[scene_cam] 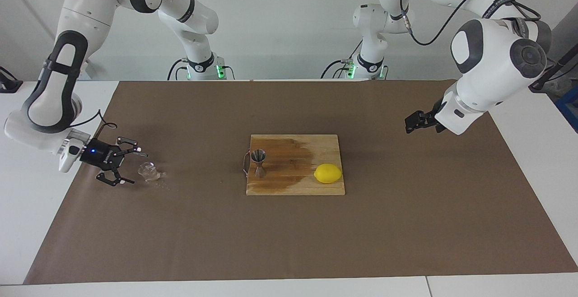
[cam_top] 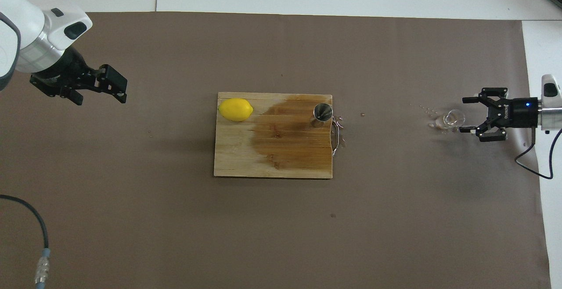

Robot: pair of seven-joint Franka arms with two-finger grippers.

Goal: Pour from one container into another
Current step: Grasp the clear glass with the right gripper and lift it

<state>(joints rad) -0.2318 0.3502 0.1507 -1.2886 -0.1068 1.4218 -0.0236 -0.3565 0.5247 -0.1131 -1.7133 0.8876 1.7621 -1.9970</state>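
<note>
The small clear glass cup [scene_cam: 147,171] [cam_top: 452,118] stands on the brown mat toward the right arm's end of the table, with droplets around it. My right gripper [scene_cam: 137,169] [cam_top: 464,115] is low beside it and open, its fingertips just reaching the cup's edge without gripping it. The metal jigger [scene_cam: 258,162] [cam_top: 322,114] stands upright at the edge of the wooden cutting board [scene_cam: 293,187] [cam_top: 272,166]. My left gripper [scene_cam: 414,123] [cam_top: 113,86] hangs raised over the mat toward the left arm's end, open and holding nothing.
A yellow lemon [scene_cam: 328,173] [cam_top: 235,109] lies on the board's corner toward the left arm. A dark wet stain covers much of the board around the jigger. A thin wire handle sticks out from the board beside the jigger.
</note>
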